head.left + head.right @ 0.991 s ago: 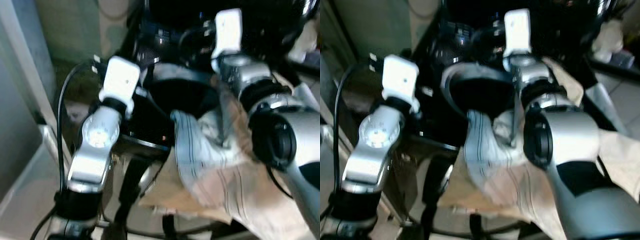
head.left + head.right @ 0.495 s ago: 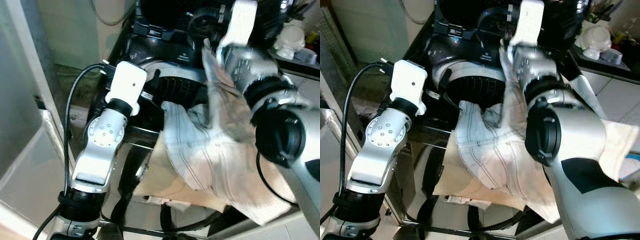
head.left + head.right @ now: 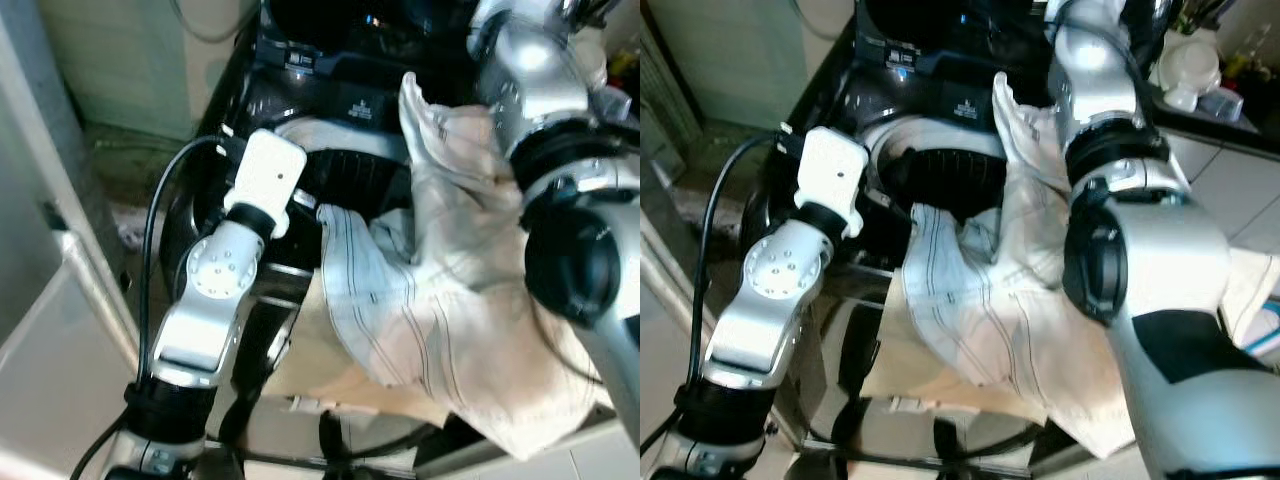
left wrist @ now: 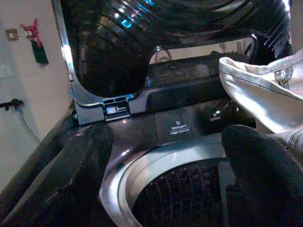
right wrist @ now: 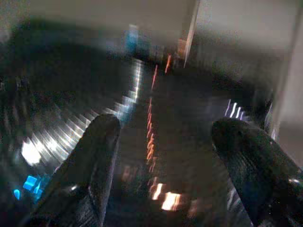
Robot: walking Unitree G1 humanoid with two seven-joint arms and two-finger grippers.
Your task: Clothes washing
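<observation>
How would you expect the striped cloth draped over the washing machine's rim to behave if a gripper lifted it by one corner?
The striped cloth would probably go floppy: it already sags in folds over the washing machine rim. It looks thin, so likely light. Much of it hangs outside the drum, so it may slide off.

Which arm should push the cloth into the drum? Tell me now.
Left. The left gripper hangs open right over the drum, beside the cloth draped on its rim. The right arm is raised with cloth below it.
</observation>
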